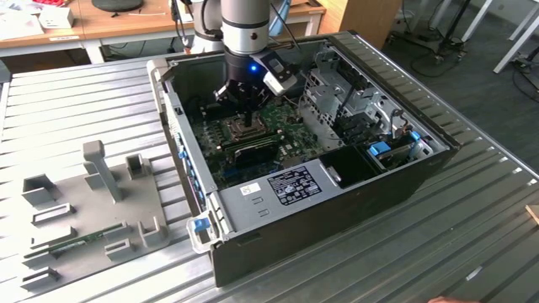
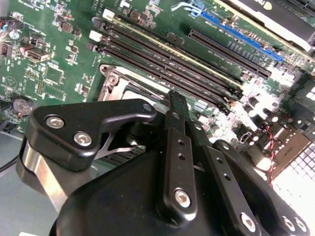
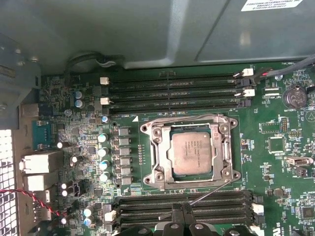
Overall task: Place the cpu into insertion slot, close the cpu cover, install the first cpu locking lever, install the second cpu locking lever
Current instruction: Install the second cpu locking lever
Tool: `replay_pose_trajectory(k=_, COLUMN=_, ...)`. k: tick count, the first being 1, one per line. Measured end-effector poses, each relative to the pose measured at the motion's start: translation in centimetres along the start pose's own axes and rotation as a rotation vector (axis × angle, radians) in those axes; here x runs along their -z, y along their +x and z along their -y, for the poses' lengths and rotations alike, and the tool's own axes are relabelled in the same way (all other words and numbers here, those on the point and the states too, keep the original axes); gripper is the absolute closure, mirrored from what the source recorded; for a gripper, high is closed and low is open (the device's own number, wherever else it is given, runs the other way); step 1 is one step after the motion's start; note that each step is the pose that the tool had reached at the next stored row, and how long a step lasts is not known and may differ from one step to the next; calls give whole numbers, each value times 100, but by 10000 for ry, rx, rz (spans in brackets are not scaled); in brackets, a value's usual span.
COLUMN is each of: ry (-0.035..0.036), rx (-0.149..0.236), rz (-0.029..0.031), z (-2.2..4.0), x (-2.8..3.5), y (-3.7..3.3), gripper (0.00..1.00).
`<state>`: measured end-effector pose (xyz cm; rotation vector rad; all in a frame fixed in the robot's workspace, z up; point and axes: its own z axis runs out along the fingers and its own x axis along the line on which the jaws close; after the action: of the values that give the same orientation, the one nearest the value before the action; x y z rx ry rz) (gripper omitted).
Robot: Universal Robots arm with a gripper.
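An open computer case point(image 1: 337, 189) lies on its side on a slatted metal table point(image 1: 76, 107), and the arm reaches down into it over the green circuit board point(image 3: 285, 162).

The insertion slot point(image 3: 147, 169) sits mid-board, between two banks of long black memory slots point(image 3: 147, 201). The cpu cover point(image 3: 160, 147) lies flat on the slot, and its window frames the cpu point(image 3: 192, 153), which is seated square and level inside. So the chip is placed and the cover appears to be down.

In the first wrist view the gripper point(image 3: 182, 212) hangs just beyond the slot, over the bank of memory slots on its own side. Its fingertips point(image 3: 173, 212) are drawn close together. The exterior view shows the gripper point(image 1: 244, 120) low over the same part of the board.

The relation that matters is the thin wire locking lever point(image 3: 211, 191). It leaves the slot corner nearest the gripper and slants out across the memory slots. Its free end runs straight to the fingertips, so its long axis points from that corner at the gripper. It is not lying along the cover's edge, so I judge it not yet latched. The tips are shut and do not pinch the wire; I cannot tell whether they touch it.

A second wire appears to lie along the far edge of the slot.
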<state>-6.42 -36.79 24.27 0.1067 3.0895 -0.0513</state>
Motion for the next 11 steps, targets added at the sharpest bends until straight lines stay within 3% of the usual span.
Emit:
replay_pose_trajectory(k=6, ry=18, rx=1, rz=2, z=1, x=-21, y=19, gripper=90)
replay_pose_trajectory(k=11, ry=60, rx=4, rz=5, z=0, x=-84, y=48, gripper=90)
